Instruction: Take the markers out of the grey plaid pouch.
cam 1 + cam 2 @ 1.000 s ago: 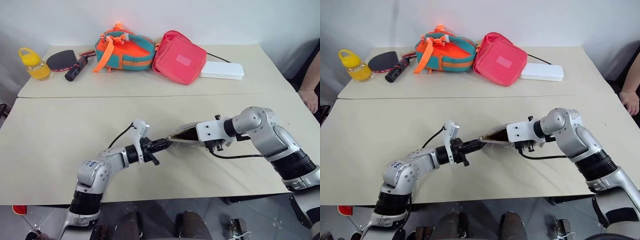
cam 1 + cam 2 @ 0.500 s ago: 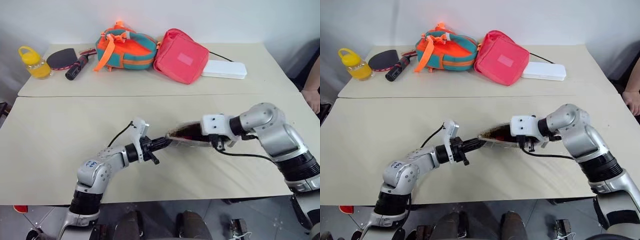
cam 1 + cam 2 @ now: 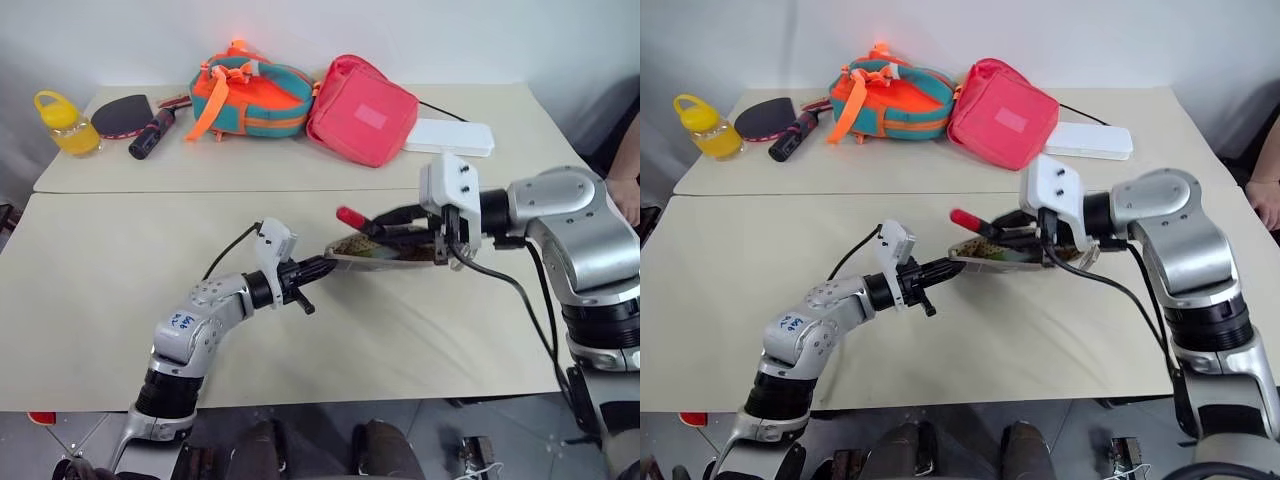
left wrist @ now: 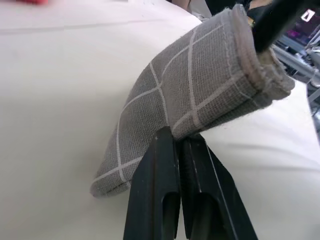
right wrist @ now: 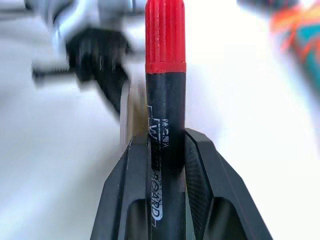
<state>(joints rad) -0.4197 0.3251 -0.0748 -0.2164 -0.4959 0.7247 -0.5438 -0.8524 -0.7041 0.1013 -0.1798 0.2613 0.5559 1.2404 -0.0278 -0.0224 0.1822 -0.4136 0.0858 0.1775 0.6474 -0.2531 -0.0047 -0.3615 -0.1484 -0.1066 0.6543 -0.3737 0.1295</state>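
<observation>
The grey plaid pouch (image 3: 385, 256) hangs just above the near table, its dark mouth facing up. My left gripper (image 3: 320, 268) is shut on the pouch's left end; in the left wrist view its black fingers (image 4: 160, 170) pinch the folded plaid fabric (image 4: 200, 85). My right gripper (image 3: 392, 224) hovers over the pouch mouth, shut on a marker (image 3: 350, 217) with a red cap and black barrel that points left and is clear of the pouch. In the right wrist view the marker (image 5: 165, 35) stands between the fingers (image 5: 200, 150). What is inside the pouch is partly hidden.
On the far table lie a yellow bottle (image 3: 58, 123), a table tennis paddle (image 3: 135, 122), a teal and orange backpack (image 3: 250, 98), a pink-red bag (image 3: 360, 112) and a white box (image 3: 448, 137). A person's hand (image 3: 626, 195) rests at the right edge.
My right gripper has risen, drawing the red-capped marker up out of the pouch. The left gripper has kept its hold and lifted the pouch slightly.
</observation>
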